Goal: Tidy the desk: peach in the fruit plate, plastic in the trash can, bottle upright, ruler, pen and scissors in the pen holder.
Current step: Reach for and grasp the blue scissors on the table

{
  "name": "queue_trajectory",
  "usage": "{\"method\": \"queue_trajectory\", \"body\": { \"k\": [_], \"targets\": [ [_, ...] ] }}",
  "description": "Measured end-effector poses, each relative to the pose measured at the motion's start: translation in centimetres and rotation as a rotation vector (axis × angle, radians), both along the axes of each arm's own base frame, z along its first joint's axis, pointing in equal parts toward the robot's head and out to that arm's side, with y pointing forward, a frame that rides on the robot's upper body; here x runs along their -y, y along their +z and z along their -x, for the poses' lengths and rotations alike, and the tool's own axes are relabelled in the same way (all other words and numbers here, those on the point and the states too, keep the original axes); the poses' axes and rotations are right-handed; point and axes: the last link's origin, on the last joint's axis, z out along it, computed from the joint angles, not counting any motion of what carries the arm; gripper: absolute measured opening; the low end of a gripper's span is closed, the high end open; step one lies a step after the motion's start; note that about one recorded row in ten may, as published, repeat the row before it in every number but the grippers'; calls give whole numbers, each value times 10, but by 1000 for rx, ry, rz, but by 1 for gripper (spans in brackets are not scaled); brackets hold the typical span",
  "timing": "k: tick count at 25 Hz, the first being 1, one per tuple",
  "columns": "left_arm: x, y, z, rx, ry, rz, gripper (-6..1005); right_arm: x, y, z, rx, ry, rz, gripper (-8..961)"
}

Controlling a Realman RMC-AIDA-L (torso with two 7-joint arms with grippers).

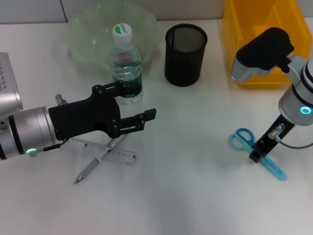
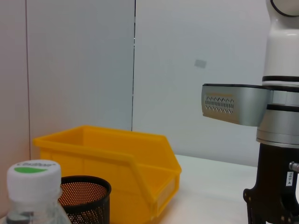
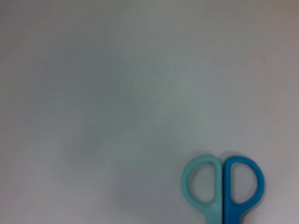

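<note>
On the white desk (image 1: 195,196), the left gripper (image 1: 139,105) hovers with its fingers spread apart, one finger beside the base of the upright bottle (image 1: 125,63) and the other farther forward, not clamping anything. Just below that gripper lie the clear ruler (image 1: 115,152) and the pen (image 1: 95,164), the pen crossing over the ruler. Behind the bottle sits the pale green fruit plate, touching it or nearly so. Beside the bottle, toward the robot's right, stands the black mesh pen holder (image 1: 185,55), and farther right a yellow bin (image 1: 254,39). Near the right edge, the right gripper (image 1: 257,154) is down at the blue scissors (image 1: 257,152), over the blades just past the handles; I cannot tell whether it is closed on them. The scissors lie flat, their two handle loops (image 3: 223,184) side by side.
</note>
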Motion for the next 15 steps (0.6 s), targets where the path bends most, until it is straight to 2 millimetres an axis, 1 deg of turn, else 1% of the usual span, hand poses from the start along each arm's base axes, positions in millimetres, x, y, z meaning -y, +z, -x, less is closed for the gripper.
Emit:
{"method": "queue_trajectory", "body": {
  "k": [2,7,15],
  "targets": [
    [0,0,0,0,-1,0,724,0,0,0,0,0,1,436],
    [0,0,0,0,-1,0,724,1,-1,-2,3,-5,6,259],
    [0,0,0,0,0,0,724,1,-1,-2,5,-8,9,261]
  ]
}}
